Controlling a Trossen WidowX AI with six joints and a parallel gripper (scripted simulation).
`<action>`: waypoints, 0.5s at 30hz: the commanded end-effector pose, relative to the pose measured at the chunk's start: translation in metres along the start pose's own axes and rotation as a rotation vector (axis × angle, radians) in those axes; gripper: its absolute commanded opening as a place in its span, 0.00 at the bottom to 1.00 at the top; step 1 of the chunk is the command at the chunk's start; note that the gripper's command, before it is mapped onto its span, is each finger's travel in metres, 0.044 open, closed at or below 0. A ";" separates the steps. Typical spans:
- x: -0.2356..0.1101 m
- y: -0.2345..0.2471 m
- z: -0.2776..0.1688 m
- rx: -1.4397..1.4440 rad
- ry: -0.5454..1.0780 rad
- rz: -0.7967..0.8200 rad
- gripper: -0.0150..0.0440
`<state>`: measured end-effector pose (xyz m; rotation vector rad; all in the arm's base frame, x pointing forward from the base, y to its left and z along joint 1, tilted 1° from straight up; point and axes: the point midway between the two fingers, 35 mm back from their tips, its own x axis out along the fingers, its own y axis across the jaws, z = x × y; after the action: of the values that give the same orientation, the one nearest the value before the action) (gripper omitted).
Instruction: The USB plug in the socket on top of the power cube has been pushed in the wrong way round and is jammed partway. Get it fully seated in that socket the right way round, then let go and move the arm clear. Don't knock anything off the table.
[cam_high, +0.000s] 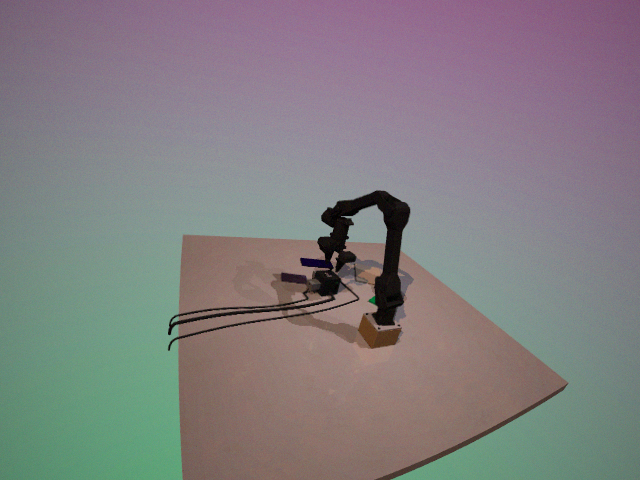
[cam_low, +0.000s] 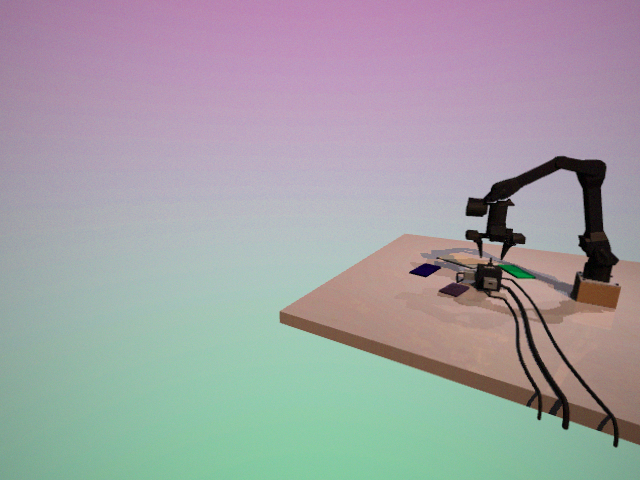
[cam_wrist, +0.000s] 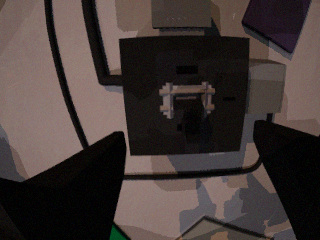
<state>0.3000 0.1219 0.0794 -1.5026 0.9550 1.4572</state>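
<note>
The dark power cube (cam_high: 326, 283) (cam_low: 483, 272) (cam_wrist: 140, 135) stands on the table with cables leading from it. On its top, the plug (cam_low: 490, 261) shows as a small dark stub in the exterior view. In the wrist view a pale bracket-shaped outline (cam_wrist: 187, 91) surrounds the socket area, with a dark shape at its lower side. How deep the plug sits and which way round it is are too dark to tell. My gripper (cam_high: 333, 265) (cam_low: 491, 257) (cam_wrist: 191, 135) is open and empty, pointing down just above the cube, its fingertips on either side of the plug in the exterior view.
Grey blocks (cam_high: 313, 285) (cam_low: 468, 276) (cam_wrist: 266, 87) sit at the cube's sides. Black cables (cam_high: 248, 310) (cam_low: 527, 330) (cam_wrist: 65, 95) run to the table edge. Blue (cam_high: 315, 262) (cam_low: 424, 270), purple (cam_high: 293, 277) (cam_low: 453, 289) (cam_wrist: 277, 22) and green (cam_low: 516, 271) flat pieces lie around.
</note>
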 end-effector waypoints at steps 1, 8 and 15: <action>0.000 0.000 0.000 0.000 0.000 -0.001 0.64; 0.000 0.000 0.000 0.000 0.000 -0.001 0.33; 0.000 0.000 0.000 0.000 0.000 -0.001 0.25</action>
<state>0.3000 0.1219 0.0794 -1.5024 0.9553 1.4573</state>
